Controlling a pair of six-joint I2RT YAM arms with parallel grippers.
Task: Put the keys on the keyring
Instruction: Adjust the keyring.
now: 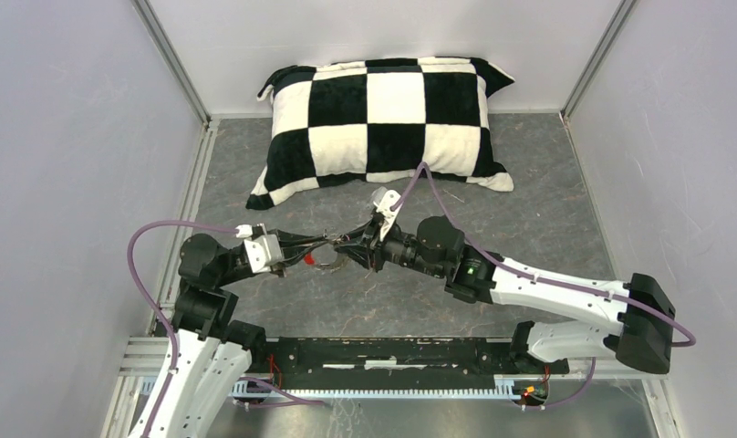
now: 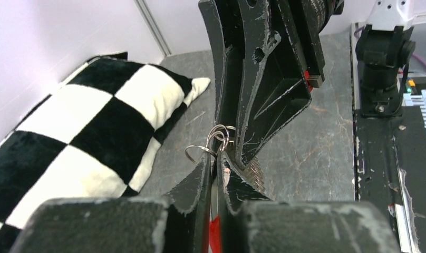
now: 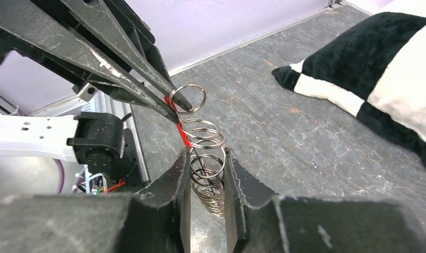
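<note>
Keyring [image 1: 326, 263] is off the table, strung between both grippers at mid-workspace, in front of the checkered pillow [image 1: 383, 119].

Top view: left gripper [image 1: 328, 240] and right gripper [image 1: 340, 246] are tip to tip. A small red bit [image 1: 307, 259] hangs under the left tips. I can't tell if it's the ring's red section or the red-headed key.

Left wrist view: left fingers nearly together with only a thin slit, red showing between them low down, silvery loops [image 2: 216, 138] right at the tips.

Right wrist view: right gripper clamped on the keyring, small separate rings stacked between its pads. The left tips look pinched onto the end loop [image 3: 187, 99]. I can't find the black-and-white key in any view.

Risks as I judge them:
- Pulling the arms apart tugs on the keyring, and it could snap out of the thinner left pinch.
- Tips are this close, so any lateral correction could knock fingers together.
- If the red piece is the key, a loose pinch drops it.
</note>
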